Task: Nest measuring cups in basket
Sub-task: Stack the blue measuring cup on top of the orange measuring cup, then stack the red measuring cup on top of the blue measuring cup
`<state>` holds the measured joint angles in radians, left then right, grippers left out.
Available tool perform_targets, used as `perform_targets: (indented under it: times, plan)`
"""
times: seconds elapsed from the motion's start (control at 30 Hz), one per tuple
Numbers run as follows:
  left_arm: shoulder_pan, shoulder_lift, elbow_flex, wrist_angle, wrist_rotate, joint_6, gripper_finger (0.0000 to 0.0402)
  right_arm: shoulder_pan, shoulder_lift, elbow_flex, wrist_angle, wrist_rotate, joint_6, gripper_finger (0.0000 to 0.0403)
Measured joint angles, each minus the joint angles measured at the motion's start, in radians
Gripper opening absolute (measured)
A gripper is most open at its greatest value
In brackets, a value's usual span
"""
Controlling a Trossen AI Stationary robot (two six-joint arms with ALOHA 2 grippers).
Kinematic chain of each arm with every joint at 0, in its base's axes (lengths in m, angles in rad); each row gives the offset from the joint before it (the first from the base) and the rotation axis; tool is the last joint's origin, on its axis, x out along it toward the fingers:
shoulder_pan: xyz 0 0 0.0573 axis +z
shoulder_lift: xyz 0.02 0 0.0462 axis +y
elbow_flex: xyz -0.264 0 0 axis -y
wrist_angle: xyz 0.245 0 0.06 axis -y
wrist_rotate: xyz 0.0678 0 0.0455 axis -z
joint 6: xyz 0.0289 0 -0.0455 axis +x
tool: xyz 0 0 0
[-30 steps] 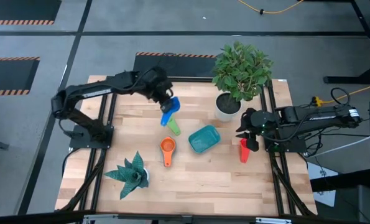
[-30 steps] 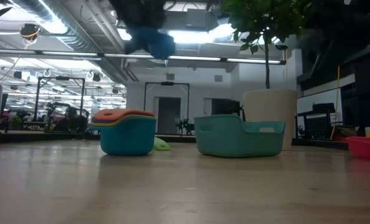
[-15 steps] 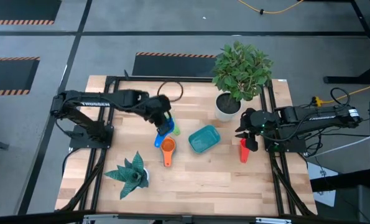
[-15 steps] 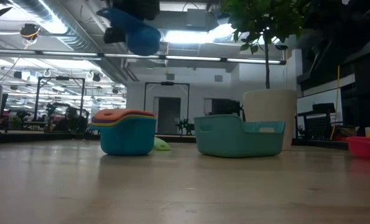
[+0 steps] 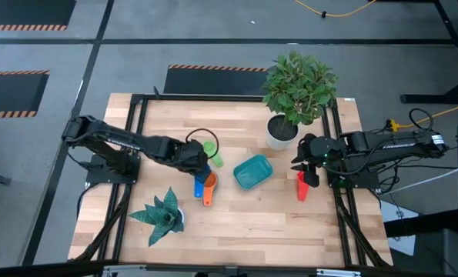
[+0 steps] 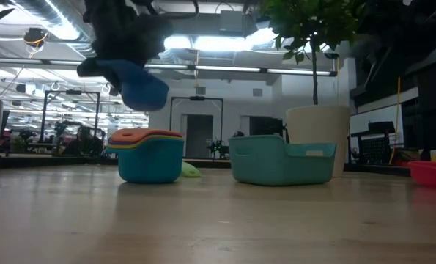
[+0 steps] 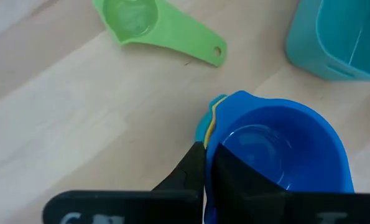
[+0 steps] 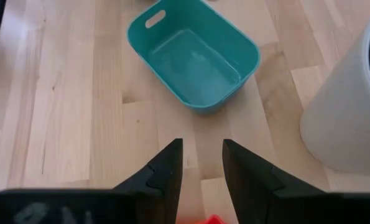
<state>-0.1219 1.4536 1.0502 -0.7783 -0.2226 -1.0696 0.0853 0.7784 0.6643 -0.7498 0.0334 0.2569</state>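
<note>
My left gripper (image 5: 198, 168) is shut on a mid blue measuring cup (image 6: 138, 86) and holds it in the air just above a stack of nested cups (image 6: 150, 155): orange on top, yellow below it, light blue outermost. A green cup (image 7: 135, 17) lies on the table on its own, beyond the stack. The teal basket (image 5: 252, 171) stands mid-table. My right gripper (image 8: 202, 165) is open and hovers at the right side of the table, beside a red cup (image 5: 302, 187). No dark blue cup shows. My left gripper grips the mid blue cup by its wall (image 7: 217, 144), at the rim, one finger inside the bowl and one outside. The fingers come from above, slanting down. The cup hangs lifted clear over the stack, its mouth tilted, with a flat part sticking out sideways (image 6: 89, 70).
A white plant pot (image 5: 282, 132) with a leafy plant stands behind the basket on the right. A small spiky teal plant (image 5: 161, 215) stands near the front left. A black cable loop (image 5: 202, 138) lies behind the left gripper. Bare wood lies in front of the basket.
My left gripper has carried the mid blue cup from the far side of the table toward the near edge and downward, ending over the stack of cups. It has stayed shut on the cup. The right arm has kept still.
</note>
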Motion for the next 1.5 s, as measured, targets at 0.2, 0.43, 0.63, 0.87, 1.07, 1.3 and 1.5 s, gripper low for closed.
perform_targets:
  times: [0.2, 0.43, 0.63, 0.87, 1.07, 1.3, 1.5]
  plan:
    - [-0.001, 0.000, -0.086, 0.144, 0.007, -0.056, 0.0004, 0.000, 0.000, 0.000, 0.001, 0.000, 0.000, 0.0118]
    - [-0.031, 0.000, -0.161, 0.283, 0.019, -0.108, 0.0006, 0.000, 0.000, 0.000, 0.001, 0.000, -0.001, 0.0118]
    - [-0.046, 0.000, -0.163, 0.289, 0.018, -0.108, 0.0007, 0.000, 0.000, 0.000, 0.001, 0.000, -0.003, 0.0118]
    - [-0.046, 0.000, -0.163, 0.289, 0.001, -0.108, 0.0024, 0.000, 0.000, 0.000, 0.001, 0.000, -0.003, 0.0118]
    - [-0.045, 0.000, -0.163, 0.288, -0.004, -0.108, 0.0041, 0.000, 0.000, 0.000, 0.001, 0.000, -0.003, 0.0118]
    - [-0.045, 0.000, -0.163, 0.290, -0.004, -0.109, 0.0076, 0.000, 0.000, 0.000, 0.001, 0.000, -0.003, 0.0118]
    - [-0.045, 0.000, -0.163, 0.290, -0.004, -0.108, 0.0101, 0.000, 0.000, 0.000, 0.001, 0.000, -0.003, 0.0118]
